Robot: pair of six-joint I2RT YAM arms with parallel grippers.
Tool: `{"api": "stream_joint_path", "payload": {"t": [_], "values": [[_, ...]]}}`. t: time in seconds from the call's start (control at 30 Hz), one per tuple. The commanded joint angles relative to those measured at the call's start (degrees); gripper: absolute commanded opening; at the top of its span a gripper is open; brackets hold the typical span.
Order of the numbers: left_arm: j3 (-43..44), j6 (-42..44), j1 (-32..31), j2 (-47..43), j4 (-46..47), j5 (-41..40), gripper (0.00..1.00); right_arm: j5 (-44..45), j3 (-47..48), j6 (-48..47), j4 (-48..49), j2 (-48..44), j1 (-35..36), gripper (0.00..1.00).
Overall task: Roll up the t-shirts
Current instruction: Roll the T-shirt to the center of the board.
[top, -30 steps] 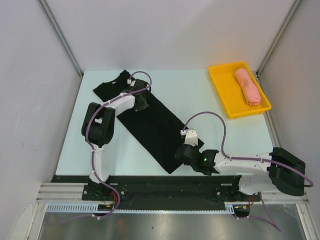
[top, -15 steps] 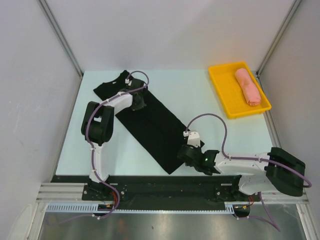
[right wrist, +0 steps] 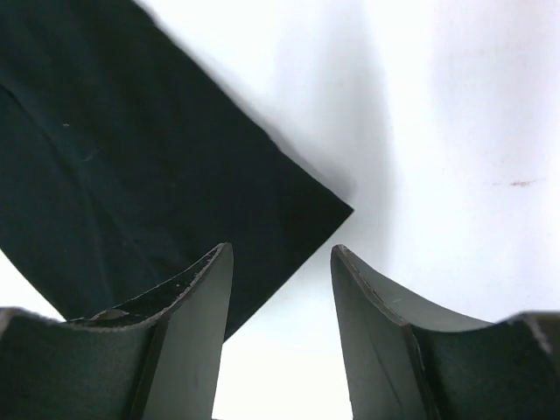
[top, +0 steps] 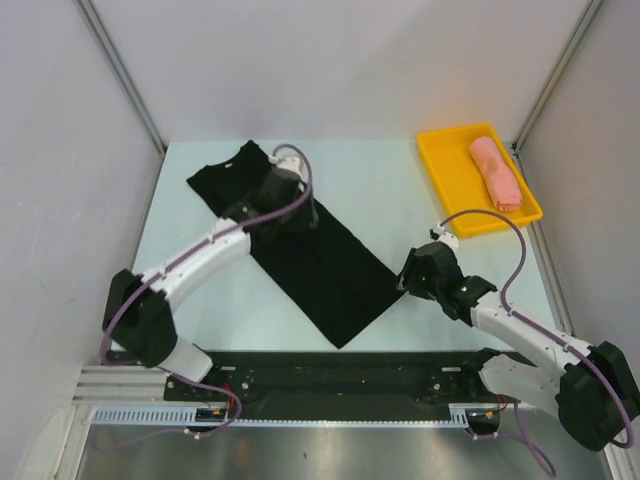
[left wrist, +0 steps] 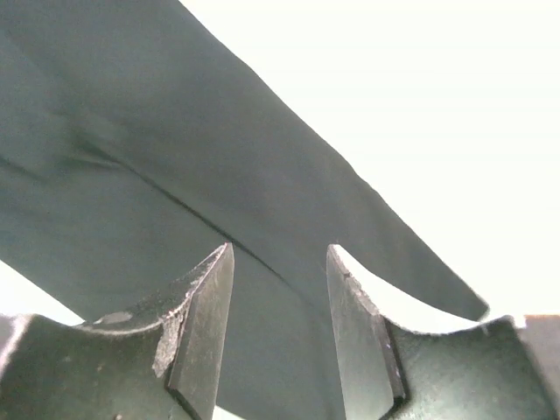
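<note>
A black t-shirt [top: 320, 265], folded into a long strip, lies flat on the pale surface [top: 200, 290]. Its long axis runs from the sleeves at 11 o'clock to the hem at 5 o'clock. The left end effector [left wrist: 278, 254] hangs over the strip's upper third, just below the sleeves, with its jaws apart and nothing between them; dark cloth fills the view beneath. The right end effector [right wrist: 280, 249] hovers just beside the hem's outer corner. The shirt lies toward its 9 o'clock, and its jaws also stand apart and grip nothing. The right arm looks the nearer to the hem end, where a roll would likely begin. A salmon-pink roll [top: 496, 174] rests in the yellow tray [top: 440, 165] at 1 o'clock, well apart from both arms.
</note>
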Motion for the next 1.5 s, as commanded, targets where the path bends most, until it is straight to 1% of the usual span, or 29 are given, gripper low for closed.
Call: {"api": "stream_joint_path", "payload": {"t": [0.0,0.03,0.07,0.1,0.13,0.17,0.23,0.27,0.33,0.37,0.53,0.6,0.63,0.8,1.1,1.13,1.23,1.37,1.43,1.47], "values": [[-12.6,-1.0,-13.4,-9.9,-3.8,-2.2,0.52,-11.7,-3.4,0.2,5.4,0.8,-5.8,0.56],[-14.5,-2.4,-15.8,-11.5,-4.4,-3.4,0.53,-14.1,-4.1,0.5,6.1,0.7,-8.0,0.56],[-17.5,-3.3,-20.7,-12.8,-5.1,-4.7,0.54,-14.8,-4.7,0.6,6.7,0.7,-8.9,0.57],[-18.9,-4.1,-23.2,-14.7,-6.1,-5.5,0.55,-16.0,-5.4,0.7,7.8,0.8,-9.6,0.57],[-20.0,-5.6,-25.6,-15.4,-6.7,-6.9,0.59,-17.4,-6.7,0.9,8.4,0.8,-10.9,0.58],[-21.7,-6.6,-30.2,-15.7,-7.2,-7.7,0.61,-18.2,-7.4,1.0,9.0,0.9,-11.2,0.58],[-22.8,-8.5,-34.1,-15.7,-7.7,-9.4,0.65,-19.8,-8.6,1.9,11.6,1.3,-11.9,0.58],[-23.3,-8.9,-37.5,-15.3,-7.9,-10.3,0.65,-19.9,-9.5,2.2,12.1,1.6,-12.0,0.58],[-24.0,-9.7,-41.5,-14.1,-6.0,-10.5,0.66,-20.0,-10.1,2.6,13.6,2.7,-12.3,0.57],[-24.1,-9.8,-42.5,-13.5,-5.4,-10.5,0.66,-20.0,-10.8,2.8,14.4,3.2,-12.6,0.57],[-21.7,-11.5,-47.9,-7.1,-6.0,-12.5,0.61,-20.5,-11.7,3.4,17.3,5.4,-14.1,0.5],[-20.5,-11.6,-49.1,-5.6,-5.8,-12.8,0.59,-20.1,-11.9,3.3,17.8,5.9,-14.3,0.48],[-20.2,-11.8,-49.9,-4.0,-5.6,-12.5,0.57,-20.1,-11.9,3.3,17.9,5.9,-14.4,0.46],[-19.0,-11.6,-51.6,-1.0,-3.8,-13.1,0.56,-20.5,-11.9,3.0,18.3,7.0,-14.9,0.4],[-17.4,-11.1,-52.9,4.1,-2.6,-12.7,0.55,-20.8,-11.9,2.8,18.4,7.7,-15.0,0.38],[-17.5,-11.2,-53.2,4.4,-3.1,-14.1,0.55,-20.9,-11.9,2.6,20.1,8.1,-15.0,0.38],[-17.4,-11.8,-53.6,5.5,-4.9,-17.0,0.54,-21.3,-11.9,2.4,20.6,8.8,-15.0,0.37],[-17.9,-12.0,-53.7,6.1,-5.0,-17.6,0.48,-21.6,-11.8,2.4,21.7,10.0,-15.0,0.34],[-18.0,-12.1,-53.8,6.4,-5.0,-17.8,0.42,-21.5,-11.8,2.4,21.8,10.2,-15.0,0.31],[-17.9,-12.2,-53.8,6.4,-5.1,-18.2,0.39,-21.4,-11.7,2.4,21.8,10.1,-15.0,0.27]]}}
